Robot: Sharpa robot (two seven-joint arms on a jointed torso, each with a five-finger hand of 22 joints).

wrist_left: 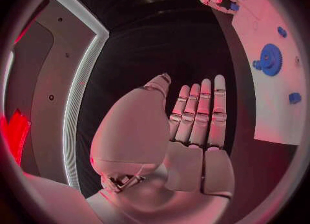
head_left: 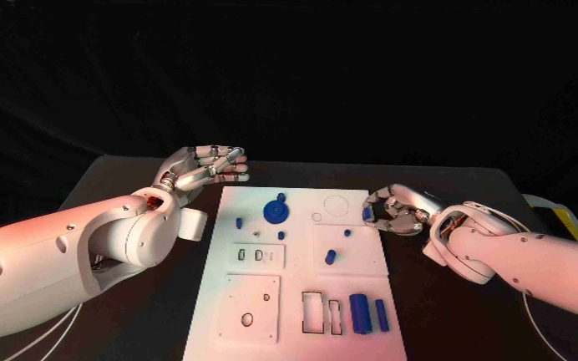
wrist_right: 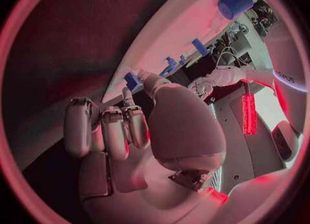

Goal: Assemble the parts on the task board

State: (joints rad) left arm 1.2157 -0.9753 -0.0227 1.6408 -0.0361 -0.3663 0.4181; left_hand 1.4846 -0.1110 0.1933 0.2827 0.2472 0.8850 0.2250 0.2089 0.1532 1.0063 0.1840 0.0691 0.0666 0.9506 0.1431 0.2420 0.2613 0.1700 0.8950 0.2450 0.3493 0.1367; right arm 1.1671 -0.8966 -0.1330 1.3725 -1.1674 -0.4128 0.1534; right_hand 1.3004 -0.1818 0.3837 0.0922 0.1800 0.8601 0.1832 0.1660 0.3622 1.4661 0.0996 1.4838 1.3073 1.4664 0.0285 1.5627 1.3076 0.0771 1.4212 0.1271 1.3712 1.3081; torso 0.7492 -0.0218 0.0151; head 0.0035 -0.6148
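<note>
Right hand (head_left: pixel 395 209) at task board (head_left: pixel 247 307) edge

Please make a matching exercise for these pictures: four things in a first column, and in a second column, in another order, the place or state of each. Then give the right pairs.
Things:
1. blue gear
2. two blue cylinders
3. left hand
4. right hand

Places or states:
A. at the task board's near right corner
B. beside the board's right edge, a small blue part at its fingers
C. on the board's far half, left of a round recess
D. holds nothing, off the board's far left corner

Pairs: 1-C, 2-A, 3-D, 4-B
</note>
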